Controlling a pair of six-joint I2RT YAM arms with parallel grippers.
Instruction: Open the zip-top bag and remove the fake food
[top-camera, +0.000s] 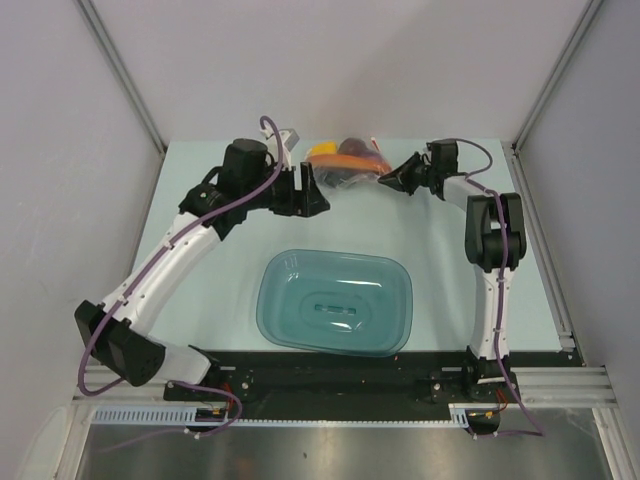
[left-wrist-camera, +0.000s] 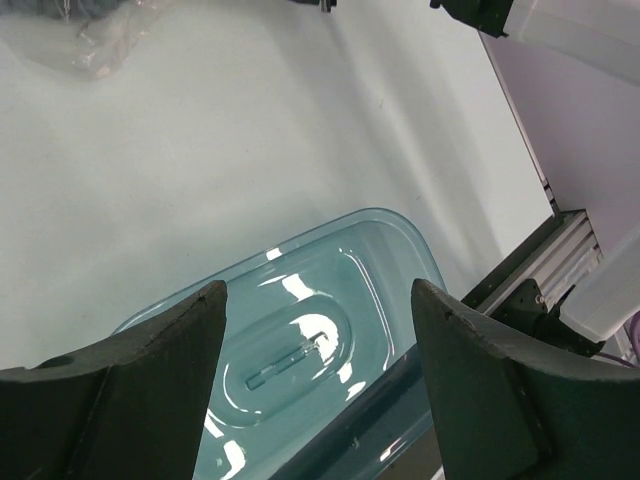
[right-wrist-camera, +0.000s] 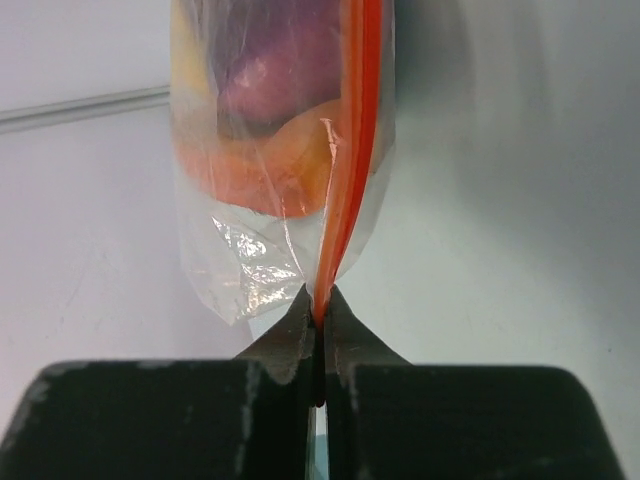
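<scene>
The zip-top bag (top-camera: 347, 160) lies at the far middle of the table, clear and crinkly, with fake food inside. My right gripper (top-camera: 385, 180) is at its right end, shut on the orange-red zip strip (right-wrist-camera: 345, 190). The right wrist view shows a purple onion (right-wrist-camera: 275, 70) and an orange slice (right-wrist-camera: 265, 170) through the plastic. My left gripper (top-camera: 308, 190) stands open just left of the bag with nothing between its fingers (left-wrist-camera: 170, 370). In the left wrist view only a clear corner of the bag (left-wrist-camera: 100, 45) shows, at the top left.
A teal translucent tub (top-camera: 272, 300) sits at the near middle of the table, between the arm bases. In the left wrist view the tub (left-wrist-camera: 400, 225) lies below the open jaws. Grey walls enclose the table on three sides.
</scene>
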